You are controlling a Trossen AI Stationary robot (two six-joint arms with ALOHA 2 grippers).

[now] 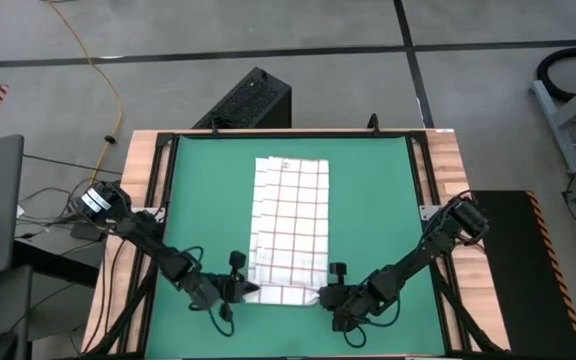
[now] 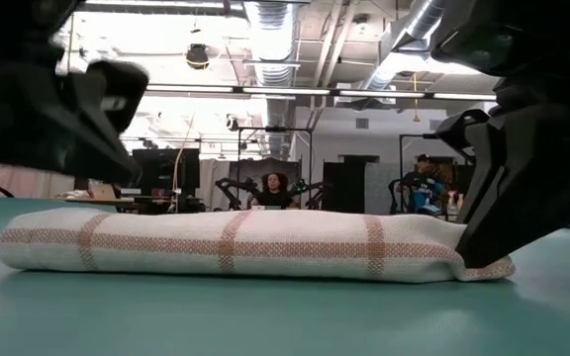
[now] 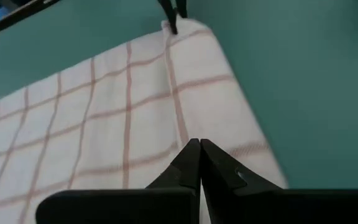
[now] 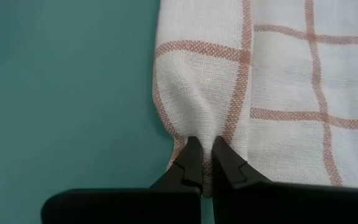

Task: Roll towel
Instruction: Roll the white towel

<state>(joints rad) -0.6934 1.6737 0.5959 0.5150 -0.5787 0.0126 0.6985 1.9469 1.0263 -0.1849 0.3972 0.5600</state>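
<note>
The right [image 1: 326,296] pincer pinched the towel [image 1: 290,215] at its near rolled corner; soft, light cloth, so you gripped its end.

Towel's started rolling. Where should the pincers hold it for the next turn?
Grip the towel at the two ends of its rolled near edge, coming from the sides: the right pincer already pinches one end, and the fold lies straight across.

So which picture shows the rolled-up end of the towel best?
The low view: the towel end shows side-on as a thick fold. The high view shows it flat; the wrist views show only part of it, with a corner pinched by the right gripper.
</note>
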